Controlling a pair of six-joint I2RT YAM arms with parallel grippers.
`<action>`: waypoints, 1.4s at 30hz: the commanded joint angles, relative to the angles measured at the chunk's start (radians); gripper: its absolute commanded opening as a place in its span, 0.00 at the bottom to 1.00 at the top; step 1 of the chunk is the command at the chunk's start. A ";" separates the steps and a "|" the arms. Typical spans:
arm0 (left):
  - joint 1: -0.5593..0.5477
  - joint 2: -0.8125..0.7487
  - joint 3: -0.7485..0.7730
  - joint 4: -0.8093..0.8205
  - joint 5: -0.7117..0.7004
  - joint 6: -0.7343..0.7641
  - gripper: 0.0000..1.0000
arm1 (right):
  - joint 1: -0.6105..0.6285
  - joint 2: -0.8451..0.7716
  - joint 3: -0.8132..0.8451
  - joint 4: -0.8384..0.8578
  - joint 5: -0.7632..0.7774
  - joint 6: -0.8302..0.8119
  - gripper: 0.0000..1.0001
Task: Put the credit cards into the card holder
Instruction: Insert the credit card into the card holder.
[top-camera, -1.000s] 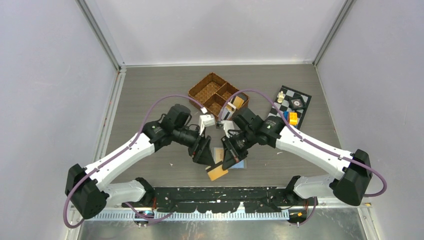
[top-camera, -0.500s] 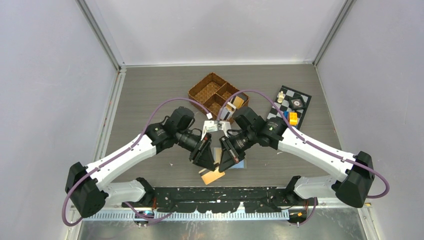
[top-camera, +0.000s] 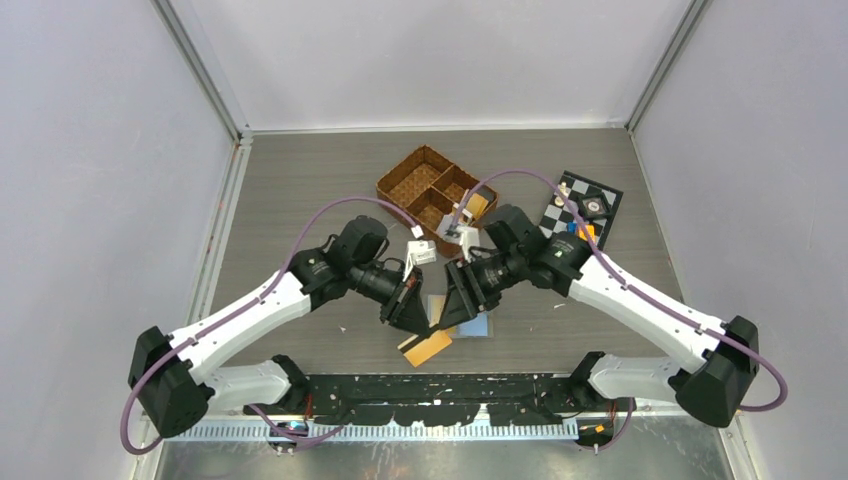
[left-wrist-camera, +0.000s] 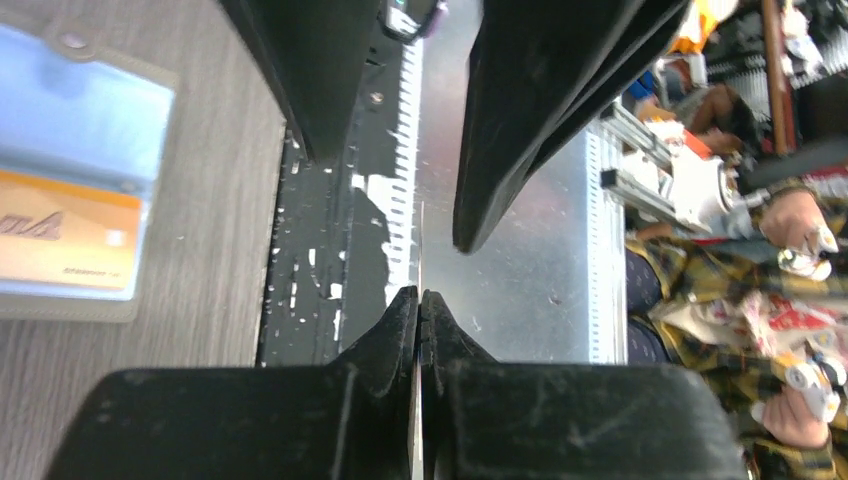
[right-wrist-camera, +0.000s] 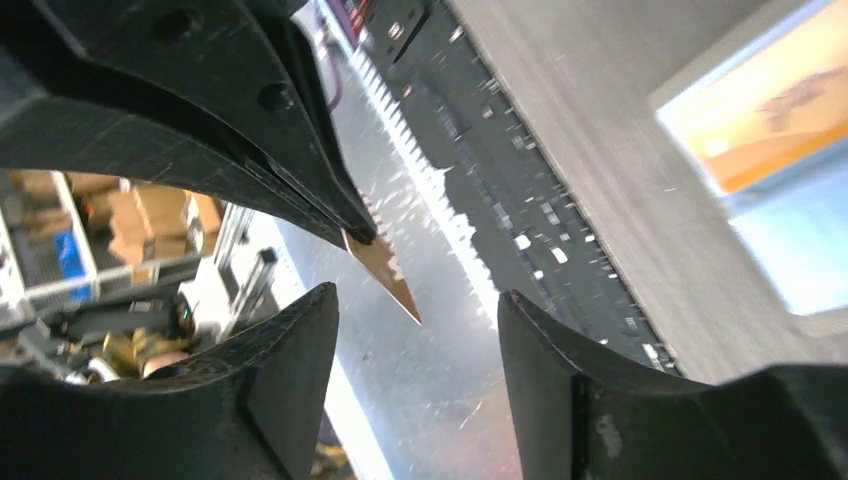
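Observation:
An orange credit card (top-camera: 427, 347) hangs high above the table, with my left gripper (top-camera: 422, 328) shut on it. In the left wrist view the card (left-wrist-camera: 420, 250) is a thin edge-on line between the closed jaws of the left gripper (left-wrist-camera: 420, 296). My right gripper (top-camera: 447, 318) faces it, open and off the card. From the right wrist, a corner of the card (right-wrist-camera: 388, 273) pokes out between the spread jaws of the right gripper (right-wrist-camera: 415, 296). The card holder (top-camera: 479, 326) lies open on the table, with an orange card in its blue sleeve (left-wrist-camera: 62, 232).
A brown wicker compartment basket (top-camera: 412, 179) stands behind the grippers, with an orange card (top-camera: 477, 205) upright in one compartment. A small chessboard with pieces (top-camera: 588, 203) lies at the right. The black rail (top-camera: 440, 385) of the arm bases runs along the near edge.
My left gripper closed on the orange card. My right gripper, shut on it before, opened and drew back a little. The card shifted slightly left.

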 joint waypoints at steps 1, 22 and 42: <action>-0.004 -0.042 -0.054 0.109 -0.213 -0.151 0.00 | -0.115 -0.086 -0.041 0.012 0.094 0.012 0.67; -0.003 0.375 -0.299 0.893 -0.567 -0.824 0.00 | -0.176 -0.056 -0.374 0.241 0.761 0.346 0.71; -0.002 0.429 -0.314 0.892 -0.623 -0.811 0.00 | -0.109 0.151 -0.335 0.195 0.928 0.391 0.40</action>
